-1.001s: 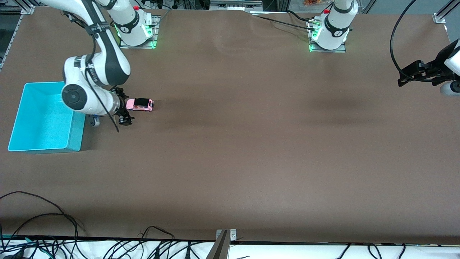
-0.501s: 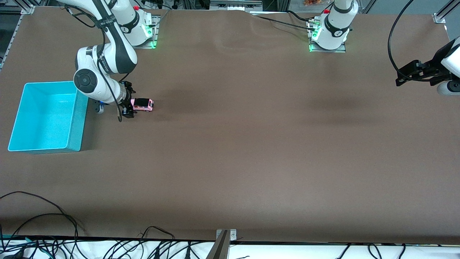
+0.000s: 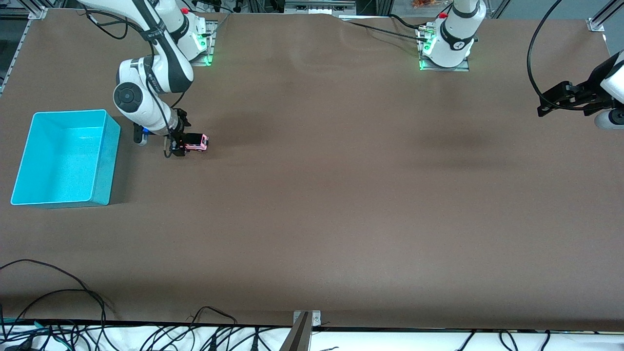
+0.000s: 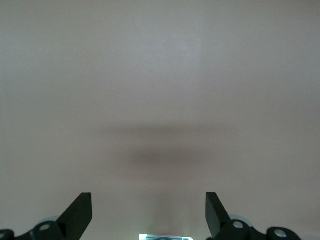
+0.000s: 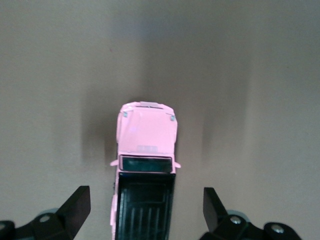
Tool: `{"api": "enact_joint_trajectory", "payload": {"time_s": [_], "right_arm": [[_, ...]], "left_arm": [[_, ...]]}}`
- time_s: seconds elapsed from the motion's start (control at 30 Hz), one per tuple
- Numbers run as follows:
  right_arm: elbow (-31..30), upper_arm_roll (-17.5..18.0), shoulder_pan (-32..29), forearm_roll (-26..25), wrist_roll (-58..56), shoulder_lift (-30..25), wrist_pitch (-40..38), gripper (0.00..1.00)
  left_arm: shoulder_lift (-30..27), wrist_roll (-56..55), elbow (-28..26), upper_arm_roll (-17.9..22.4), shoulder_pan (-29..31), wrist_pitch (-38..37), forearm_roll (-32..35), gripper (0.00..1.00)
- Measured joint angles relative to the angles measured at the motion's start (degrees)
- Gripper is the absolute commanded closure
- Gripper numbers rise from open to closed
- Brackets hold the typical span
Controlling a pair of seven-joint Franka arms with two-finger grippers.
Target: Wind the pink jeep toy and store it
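The pink jeep toy (image 3: 198, 142) stands on the brown table, a short way from the cyan bin (image 3: 58, 161) toward the left arm's end. My right gripper (image 3: 179, 141) is low over the jeep's rear, open. In the right wrist view the jeep (image 5: 146, 145) has its black roof between the fingers (image 5: 76, 204) of the right gripper (image 5: 146, 202), with a gap on each side. My left gripper (image 3: 548, 103) waits open at the left arm's end of the table; in its own view the left gripper (image 4: 148, 207) has only bare table under it.
The cyan bin holds nothing that shows. Both arm bases (image 3: 443, 48) stand along the table edge farthest from the front camera. Loose cables (image 3: 58, 292) and a metal bracket (image 3: 306, 319) lie at the nearest edge.
The right arm has swung away from the bin toward the jeep, and its open gripper now straddles the jeep's rear. The jeep has not moved. The left arm has barely moved.
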Motion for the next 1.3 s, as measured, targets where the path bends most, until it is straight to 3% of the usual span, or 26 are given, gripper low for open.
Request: {"api": "enact_joint_trajectory", "payload": {"time_s": [0.33, 0.37, 0.43, 0.47, 0.53, 0.6, 1.0, 1.3], "right_arm": [[-0.97, 0.06, 1.78, 0.0, 1.49, 1.52, 3.79, 0.03], [-0.99, 0.06, 1.88, 0.0, 1.58, 1.81, 4.19, 0.11], [-0.99, 0.06, 1.98, 0.0, 1.79, 2.39, 4.77, 0.45], [-0.99, 0.06, 1.98, 0.0, 1.88, 2.6, 4.96, 0.55], [-0.99, 0.03, 1.98, 0.0, 1.95, 2.81, 5.13, 0.7], [-0.99, -0.04, 1.98, 0.0, 2.03, 2.83, 5.2, 0.78], [0.93, -0.43, 1.96, 0.01, 2.24, 1.7, 3.18, 0.8], [15.36, -0.45, 1.87, -0.02, 2.09, 1.08, -15.68, 0.8]], "left_arm": [[0.0, -0.04, 0.0, 0.39, 0.28, -0.09, -0.27, 0.0], [0.0, -0.05, 0.0, 0.43, 0.4, -0.09, -0.47, 0.0], [0.0, -0.05, 0.0, 0.51, 0.77, -0.09, -0.93, 0.0], [0.0, -0.05, 0.0, 0.51, 0.96, -0.1, -1.1, 0.0], [0.0, -0.05, 0.0, 0.52, 1.27, -0.11, -1.29, 0.0], [0.0, -0.05, 0.0, 0.52, 1.5, -0.12, -1.43, 0.0], [0.0, -0.05, 0.0, 0.52, 1.58, -0.22, -1.56, 0.0], [0.0, -0.05, 0.0, 0.52, 1.59, -0.28, -1.56, 0.0]]}}
